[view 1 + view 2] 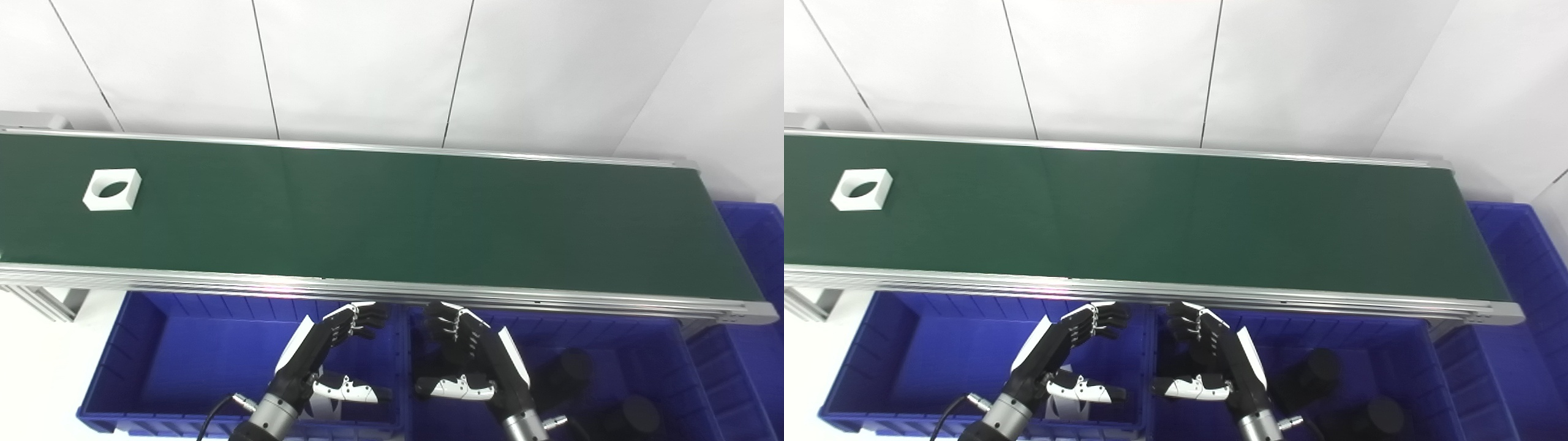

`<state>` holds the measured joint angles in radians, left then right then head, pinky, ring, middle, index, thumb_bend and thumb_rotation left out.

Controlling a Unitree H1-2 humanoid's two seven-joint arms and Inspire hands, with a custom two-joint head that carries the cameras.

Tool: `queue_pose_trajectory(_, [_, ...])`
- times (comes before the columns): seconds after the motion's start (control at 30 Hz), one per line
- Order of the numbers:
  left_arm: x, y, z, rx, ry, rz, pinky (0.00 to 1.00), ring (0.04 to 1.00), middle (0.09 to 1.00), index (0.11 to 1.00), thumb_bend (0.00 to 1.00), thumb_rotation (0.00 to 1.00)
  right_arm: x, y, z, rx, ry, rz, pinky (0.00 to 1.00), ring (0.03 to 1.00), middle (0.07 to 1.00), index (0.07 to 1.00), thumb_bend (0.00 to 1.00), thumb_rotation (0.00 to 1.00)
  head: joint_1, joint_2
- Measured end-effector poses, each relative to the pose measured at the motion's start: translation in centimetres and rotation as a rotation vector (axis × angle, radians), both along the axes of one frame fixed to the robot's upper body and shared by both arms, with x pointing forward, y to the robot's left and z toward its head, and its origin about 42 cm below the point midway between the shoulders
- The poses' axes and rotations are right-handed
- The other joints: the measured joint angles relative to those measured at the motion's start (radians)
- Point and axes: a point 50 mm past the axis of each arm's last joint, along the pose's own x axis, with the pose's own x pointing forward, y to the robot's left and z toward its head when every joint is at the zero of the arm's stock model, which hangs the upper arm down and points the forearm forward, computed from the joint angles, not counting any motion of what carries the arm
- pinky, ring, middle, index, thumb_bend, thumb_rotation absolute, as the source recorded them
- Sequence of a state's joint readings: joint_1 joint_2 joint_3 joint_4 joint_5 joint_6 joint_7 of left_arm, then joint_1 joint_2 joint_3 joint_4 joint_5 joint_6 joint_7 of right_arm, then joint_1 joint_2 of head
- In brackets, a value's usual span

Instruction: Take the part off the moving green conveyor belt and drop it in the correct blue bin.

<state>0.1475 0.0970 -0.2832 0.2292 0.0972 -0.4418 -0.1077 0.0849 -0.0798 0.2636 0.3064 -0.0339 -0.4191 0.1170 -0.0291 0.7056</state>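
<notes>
A white square part with a round hole (113, 189) lies at the far left of the green conveyor belt (392, 220). Both hands hang below the belt's near rail, over the blue bins. My left hand (331, 355) is open, fingers curled loosely and thumb apart, holding nothing, above the left blue bin (153, 361). My right hand (471, 358) mirrors it, open and empty, above the middle blue bin (637, 349). A white piece (1056, 404) shows in the left bin, partly hidden by the left hand.
Black cylindrical parts (572, 367) (634, 416) rest in the middle bin. A third blue bin (756, 245) stands at the belt's right end. The aluminium rail (367, 288) runs along the belt's near edge. White wall panels stand behind.
</notes>
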Motion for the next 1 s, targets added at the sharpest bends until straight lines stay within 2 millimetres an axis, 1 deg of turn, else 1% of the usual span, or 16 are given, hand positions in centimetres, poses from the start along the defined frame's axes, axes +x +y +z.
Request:
queue_pose_trajectory(0.4, [-0.01,-0.03,0.00,0.000,0.000,-0.001,0.68,0.737,0.761,0.748,0.90,0.14,-0.07,0.00,-0.11,-0.004,0.003,-0.002,0.68,0.742,0.778,0.749,0.88,0.22,-0.003,-0.002])
queue_pose_trajectory(0.7, [0.00,0.03,0.00,0.002,-0.002,0.008,0.69,0.740,0.763,0.749,0.89,0.13,-0.12,0.01,-0.13,-0.002,0.005,0.000,0.68,0.741,0.779,0.750,0.88,0.22,-0.003,-0.002])
queue_pose_trajectory(1.0, [0.02,0.07,0.01,0.000,-0.002,0.012,0.69,0.747,0.767,0.751,0.89,0.13,-0.73,-0.12,-0.41,-0.004,0.017,0.000,0.68,0.748,0.787,0.753,0.90,0.24,-0.002,0.002])
